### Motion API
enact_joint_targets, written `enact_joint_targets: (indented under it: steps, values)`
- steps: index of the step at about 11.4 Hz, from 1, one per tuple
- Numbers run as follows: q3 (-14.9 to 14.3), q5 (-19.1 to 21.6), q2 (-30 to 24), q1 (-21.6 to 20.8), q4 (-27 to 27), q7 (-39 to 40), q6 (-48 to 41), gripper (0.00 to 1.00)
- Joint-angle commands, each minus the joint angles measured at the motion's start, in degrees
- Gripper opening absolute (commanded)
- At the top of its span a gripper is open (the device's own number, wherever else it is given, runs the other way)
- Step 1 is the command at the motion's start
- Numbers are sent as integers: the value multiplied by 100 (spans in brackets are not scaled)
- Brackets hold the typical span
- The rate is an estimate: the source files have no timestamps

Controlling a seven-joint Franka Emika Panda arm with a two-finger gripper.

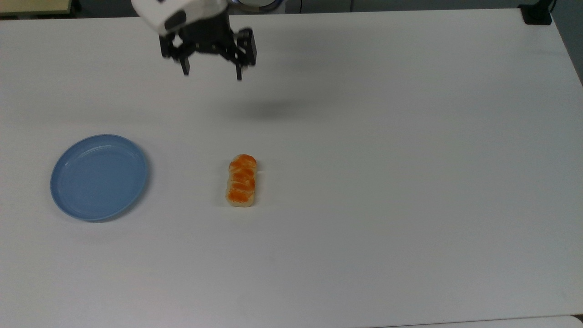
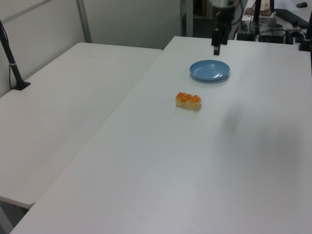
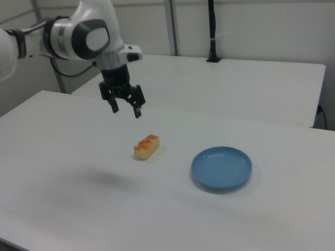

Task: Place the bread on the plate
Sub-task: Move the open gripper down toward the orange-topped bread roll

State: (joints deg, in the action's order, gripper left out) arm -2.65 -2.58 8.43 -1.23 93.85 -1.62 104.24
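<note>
The bread (image 1: 242, 181), a small loaf with a glossy orange-brown top, lies on the white table (image 1: 387, 182) near its middle; it also shows as the bread (image 2: 188, 100) and the bread (image 3: 146, 147). The round light-blue plate (image 1: 99, 176) sits apart from it toward the top view's left, also seen as the plate (image 2: 209, 70) and the plate (image 3: 221, 168). My gripper (image 1: 212, 75) hangs open and empty in the air, well above the table and back from the bread; in the right view the gripper (image 3: 125, 110) is up and left of the loaf.
A second white table (image 2: 63, 107) adjoins on the left view's left. A black post (image 2: 12, 63) stands on it. A black mount (image 1: 536, 13) sits at the top view's far right corner. Wide bare tabletop surrounds the bread and plate.
</note>
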Motion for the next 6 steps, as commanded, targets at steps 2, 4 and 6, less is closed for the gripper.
enact_joint_targets:
  steps: [2,4,6]
  values:
    - [1,56,903,-61,-16,4,1035,100]
    - [10,56,1282,-288,-121,-49,1457,100]
    - [10,3,1782,-386,-270,-364,1783,100]
